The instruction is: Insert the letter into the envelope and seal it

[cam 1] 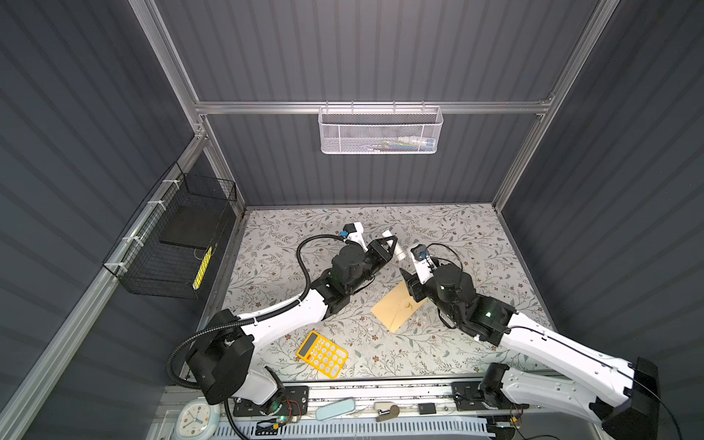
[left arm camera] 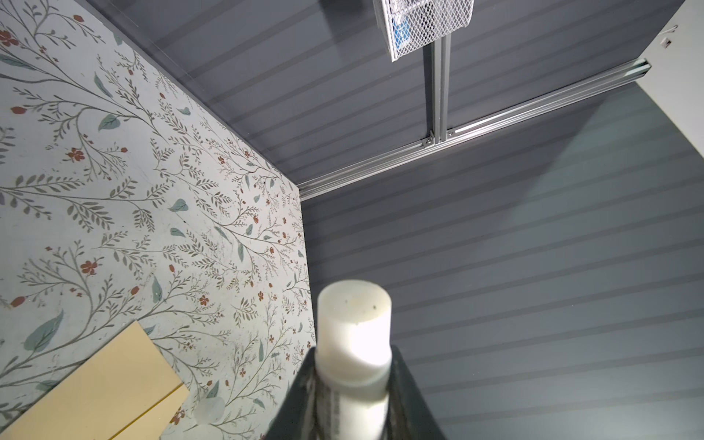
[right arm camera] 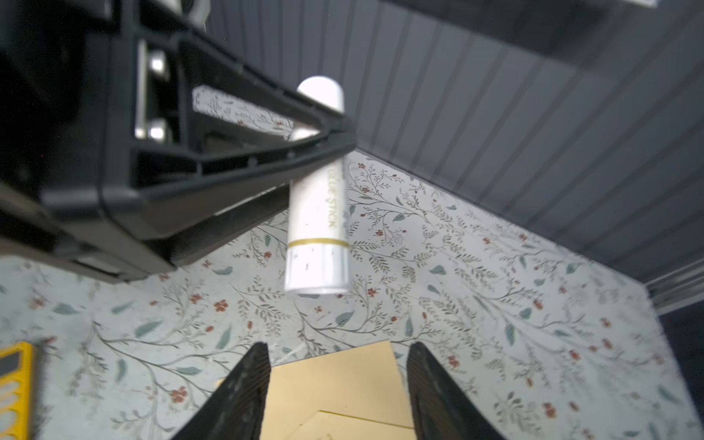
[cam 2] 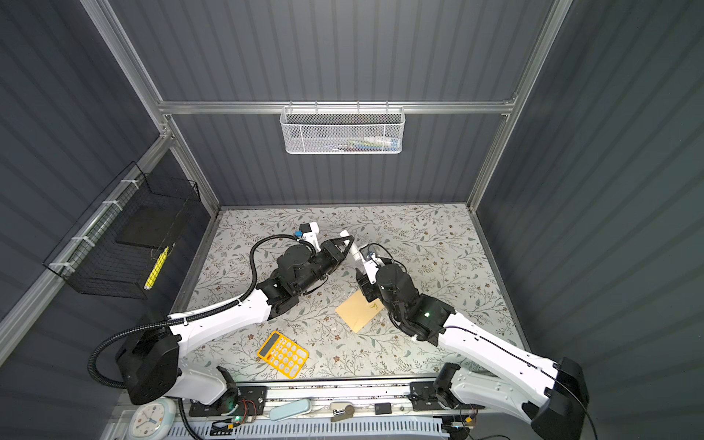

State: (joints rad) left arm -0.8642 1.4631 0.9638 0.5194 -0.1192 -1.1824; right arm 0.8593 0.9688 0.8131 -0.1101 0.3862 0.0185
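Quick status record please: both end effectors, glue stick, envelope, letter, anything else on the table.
left end effector: shut on the glue stick, held off the table
right end effector: open, empty, above the envelope
envelope: flat on the table, partly under the right arm
letter: not visible in any view
calculator: near the front edge, apart from the envelope

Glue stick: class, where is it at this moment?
In both top views the glue stick sits clamped in the left pincer, off the table, beyond the envelope, near the centre.
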